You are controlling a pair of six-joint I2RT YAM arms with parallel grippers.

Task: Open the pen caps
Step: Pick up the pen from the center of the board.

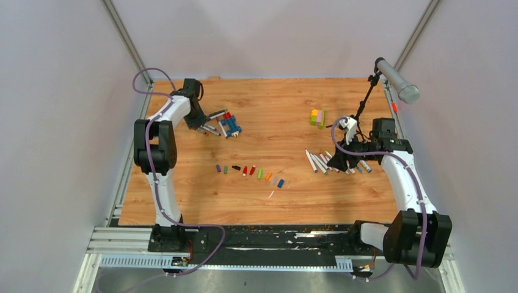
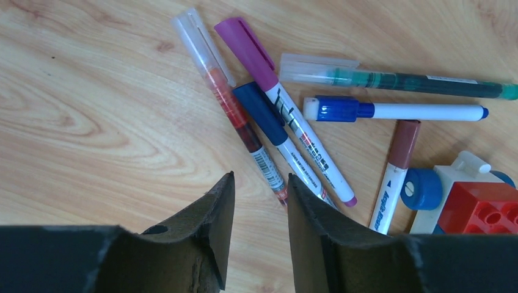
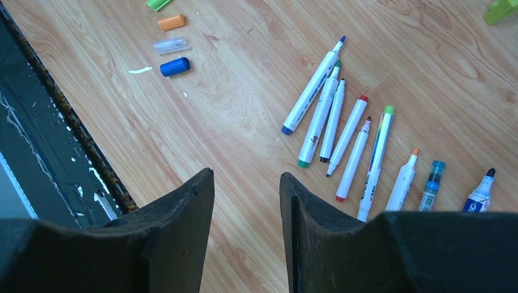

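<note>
- A row of loose pen caps (image 1: 250, 172) in mixed colours lies across the middle of the wooden table (image 1: 183, 207) in the overhead view, well apart from both arms.
- The end of that row shows at the upper left of the right wrist view: an orange cap (image 3: 170, 22), a clear cap (image 3: 170, 45) and a blue cap (image 3: 175, 66), each lying on its side.
- A fan of uncapped pens (image 3: 342, 131), white barrels with coloured tips bare, lies at centre right of that view, close together on the wood.
- Six capped pens (image 2: 293, 122) lie in a loose cluster in the upper half of the left wrist view, among them a purple-capped pen (image 2: 247, 46) and a blue-capped pen (image 2: 391, 110).
- The left gripper (image 2: 261, 183) hovers just below the cluster, jaws apart with nothing between them.
- The right gripper (image 3: 247, 180) hangs over the fan, jaws likewise parted and holding nothing.
- A blue-and-red toy brick figure (image 2: 470, 204) sits at the lower right of the left wrist view, just beside the brown-capped pen (image 2: 394, 177).
- Overhead, a yellow-green-pink block stack (image 1: 317, 117) stands right of centre, and a microphone (image 1: 397, 80) rises at the table's upper right.
</note>
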